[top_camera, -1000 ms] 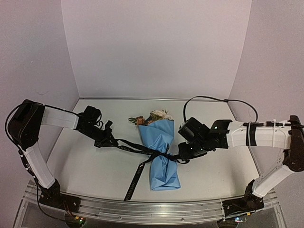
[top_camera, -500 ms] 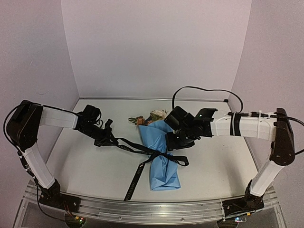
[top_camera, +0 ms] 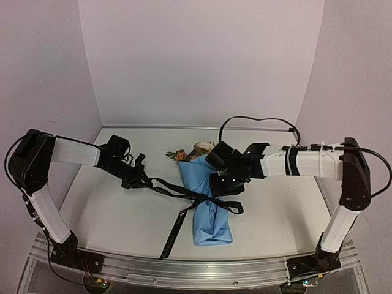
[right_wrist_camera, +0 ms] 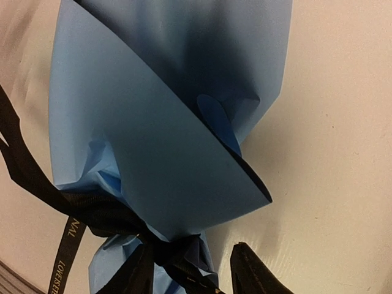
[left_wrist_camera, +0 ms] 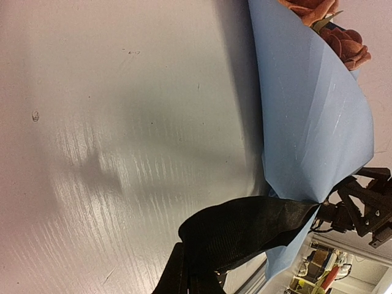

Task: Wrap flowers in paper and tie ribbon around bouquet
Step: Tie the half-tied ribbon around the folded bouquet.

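1. Your left claw [top_camera: 137, 179] is pressing shut on the long narrow black ribbon [top_camera: 166, 189] and pinching one loop of it. In the left wrist view its fingers [left_wrist_camera: 181, 278] are clamping the strap flat.
2. That ribbon is running from the left claw across to the waist of the cone-shaped light blue paper bouquet [top_camera: 208, 199], where it is wrapping around in a knot. One loose tail is trailing toward the near edge of the pale grey table [top_camera: 116, 223].
3. The bouquet is lying flat mid-table between your two arms, with its wide end pointing toward the back wall. Cream and orange blooms [top_camera: 196, 150] are poking out of that end.
4. Your right claw [top_camera: 222, 186] is hovering over the bouquet's right side, just by the knot.
5. In the right wrist view the right claw [right_wrist_camera: 193, 248] is standing partly spread, with its two fingers [right_wrist_camera: 248, 272] straddling the knotted waist. One finger is sitting against the ribbon, and a gap is showing beside the other, so it is not pinching anything.
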Available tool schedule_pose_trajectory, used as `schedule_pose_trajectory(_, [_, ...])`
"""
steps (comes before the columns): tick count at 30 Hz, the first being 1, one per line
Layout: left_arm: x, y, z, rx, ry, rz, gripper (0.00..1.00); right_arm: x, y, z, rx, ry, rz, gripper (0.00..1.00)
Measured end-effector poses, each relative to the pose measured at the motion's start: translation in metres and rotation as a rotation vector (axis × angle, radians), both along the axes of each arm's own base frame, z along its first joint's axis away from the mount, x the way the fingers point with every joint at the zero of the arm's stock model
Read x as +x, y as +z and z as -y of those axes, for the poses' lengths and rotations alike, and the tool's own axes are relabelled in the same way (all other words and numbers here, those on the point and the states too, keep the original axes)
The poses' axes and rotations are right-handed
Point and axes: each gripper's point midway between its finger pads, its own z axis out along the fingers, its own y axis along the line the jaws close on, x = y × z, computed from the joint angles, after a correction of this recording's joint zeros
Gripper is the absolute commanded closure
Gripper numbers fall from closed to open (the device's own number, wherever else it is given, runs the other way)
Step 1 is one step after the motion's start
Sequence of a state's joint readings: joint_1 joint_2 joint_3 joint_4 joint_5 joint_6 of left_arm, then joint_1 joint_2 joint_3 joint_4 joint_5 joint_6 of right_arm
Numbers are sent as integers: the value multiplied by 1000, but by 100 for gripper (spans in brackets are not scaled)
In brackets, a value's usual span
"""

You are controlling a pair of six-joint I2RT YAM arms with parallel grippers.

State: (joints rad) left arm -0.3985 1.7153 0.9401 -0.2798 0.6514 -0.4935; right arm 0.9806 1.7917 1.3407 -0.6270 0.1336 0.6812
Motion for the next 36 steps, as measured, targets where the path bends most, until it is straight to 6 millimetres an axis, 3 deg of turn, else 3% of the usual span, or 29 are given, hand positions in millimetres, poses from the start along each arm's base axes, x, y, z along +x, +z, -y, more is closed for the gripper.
schedule_pose_trajectory(3, [0,0,0,0,-2,2,91,2,-6,-3,1,-2,0,68])
schedule_pose_trajectory(5, [0,1,0,0,-4,8,87,3,-11,-5,-2,-3,-3,81])
schedule_pose_trajectory(8, [1,8,0,-5,-14,35,74,4,-18,-6,-2,-4,-4,92])
schedule_pose_trajectory(11, [2,21,-1,-9,-14,72,59,4,-22,-7,9,-6,-2,99])
schedule_pose_trajectory(15, [1,42,1,16,-26,163,46,2,-26,-7,39,-7,2,100])
schedule_pose_trajectory(17, [-4,58,13,30,-61,233,45,0,-25,-8,61,-7,2,99])
schedule_pose_trajectory(21, [-18,95,60,18,-192,394,46,-6,-21,-9,122,2,-3,92])
schedule_pose_trajectory(25, [-39,115,100,5,-324,517,48,-14,-18,-7,173,9,-8,90])
schedule_pose_trajectory(29, [-46,112,124,5,-403,563,50,-16,-16,-9,200,13,-7,91])
schedule_pose_trajectory(36, [-60,92,144,3,-526,587,54,-16,-17,-10,218,10,-3,99])
